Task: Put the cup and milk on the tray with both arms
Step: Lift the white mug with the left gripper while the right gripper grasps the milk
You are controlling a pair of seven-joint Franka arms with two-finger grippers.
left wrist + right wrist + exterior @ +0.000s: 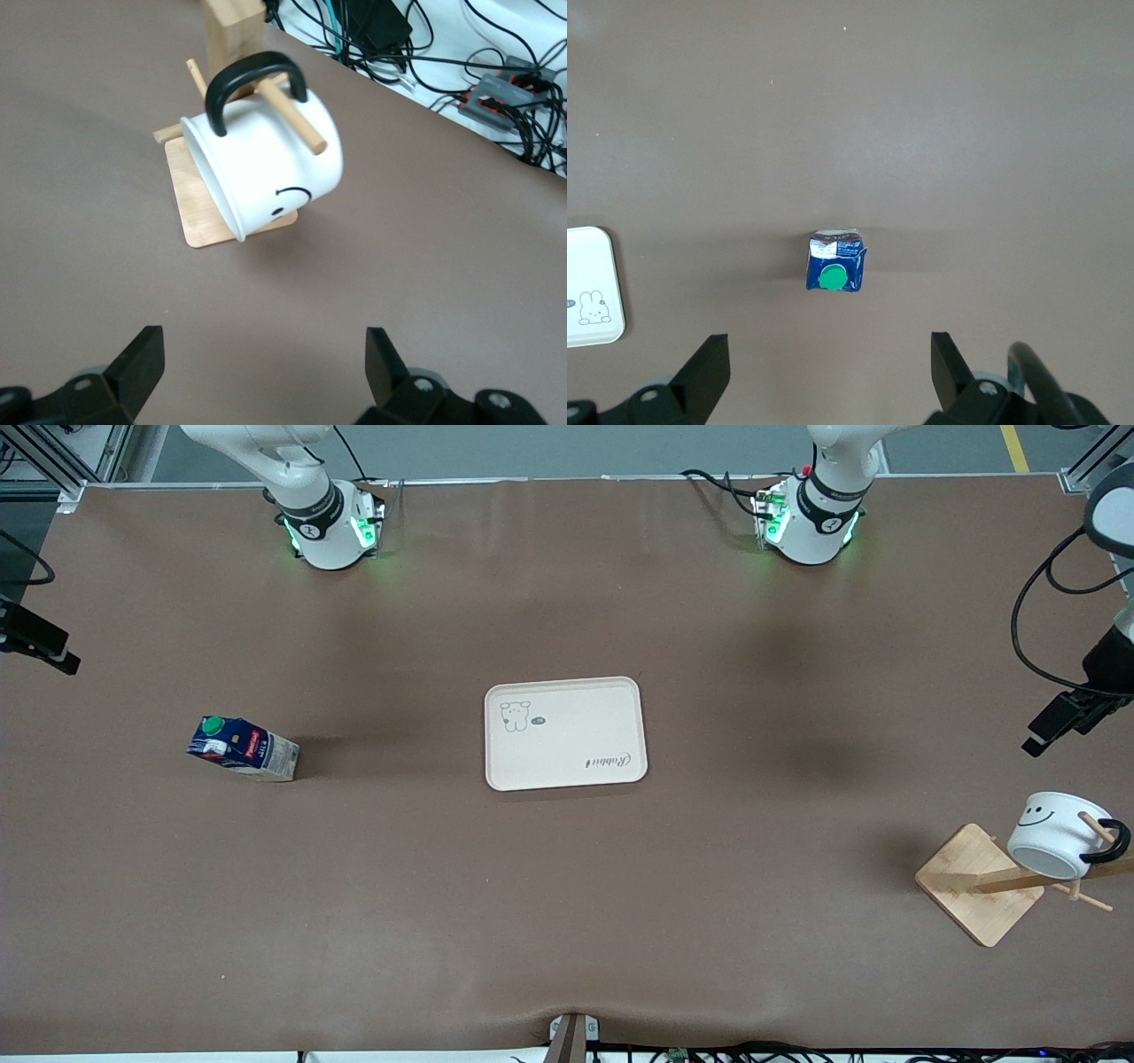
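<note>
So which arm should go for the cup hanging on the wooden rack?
Left. The left gripper, open, already faces the cup on the rack; the right gripper hangs open over the milk.

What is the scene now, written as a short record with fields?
tray: bare, at table middle
milk: upright, toward right arm's end
cup: hangs on rack peg, toward left arm's end
rack: wooden base on table
left pincer: open, aimed at cup
right pincer: open, above milk
</note>
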